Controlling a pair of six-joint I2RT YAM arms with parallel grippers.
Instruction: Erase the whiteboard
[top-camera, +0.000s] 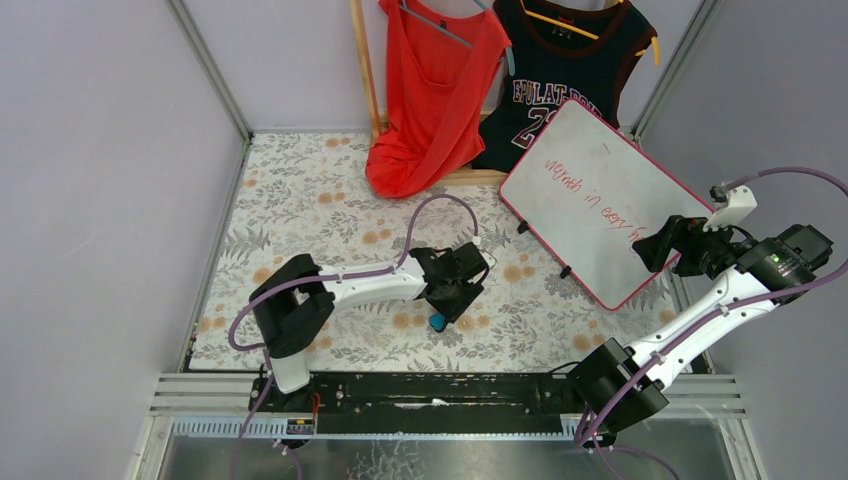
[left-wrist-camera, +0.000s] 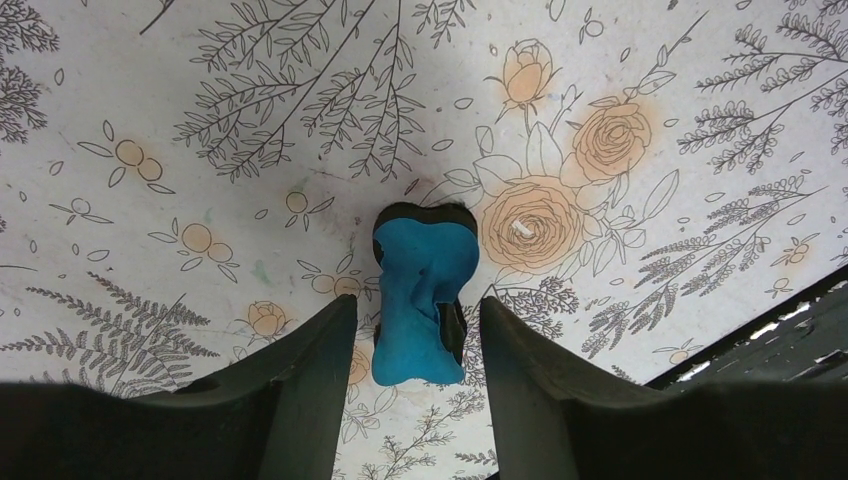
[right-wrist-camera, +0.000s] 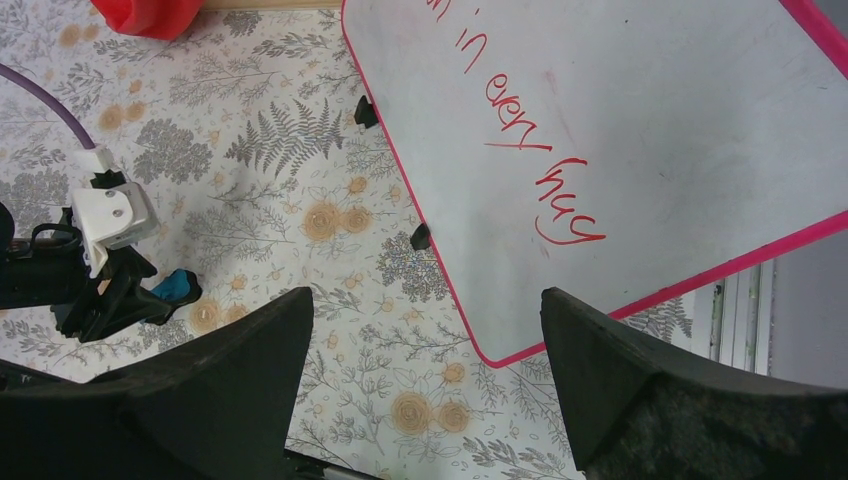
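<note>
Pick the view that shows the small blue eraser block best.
Left wrist: the small blue eraser block sits large and centred between the fingers of the left end effector. Top external shows only a blue speck under that end effector; right wrist shows a small, partly hidden blue tip.

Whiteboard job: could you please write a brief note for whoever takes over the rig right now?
Left hand: open, fingers either side of the blue eraser lying on the floral tabletop; no grip seen.
Right hand: open, empty, over the near edge of the whiteboard.
The whiteboard sits far right with red writing across it.
Done: nothing erased.
Left: grip the eraser, carry it over, wipe the writing.
</note>
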